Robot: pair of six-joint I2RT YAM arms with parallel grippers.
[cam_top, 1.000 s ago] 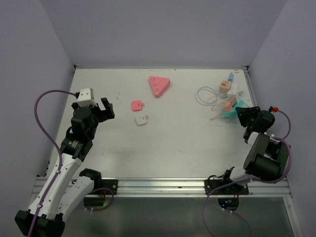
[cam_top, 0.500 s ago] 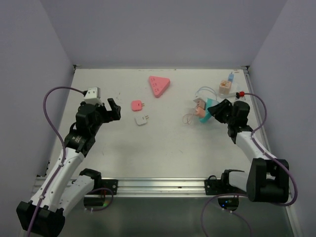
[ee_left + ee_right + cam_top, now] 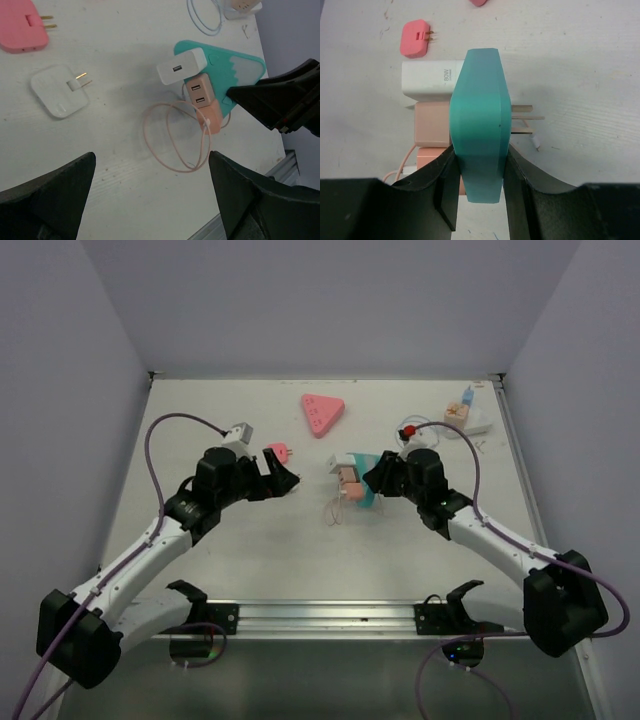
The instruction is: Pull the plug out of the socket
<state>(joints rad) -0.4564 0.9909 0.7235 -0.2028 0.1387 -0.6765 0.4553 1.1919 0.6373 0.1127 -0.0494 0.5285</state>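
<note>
A teal triangular socket is near the table's middle, with a white 80W plug and a peach plug pushed into it. A thin peach cable loops from the peach plug. My right gripper is shut on the socket's edge, one finger on each face. The white plug and peach plug stick out to the left, and metal prongs to the right. My left gripper is open and empty, left of the socket, above the cable.
A loose white plug and a loose pink plug lie left of the socket. A pink triangular socket lies at the back middle. Another socket with plugs and a cable sits at the back right corner.
My right gripper has carried the teal socket with its plugs from the right side to the table's middle. My left arm has reached to the right, toward it.
</note>
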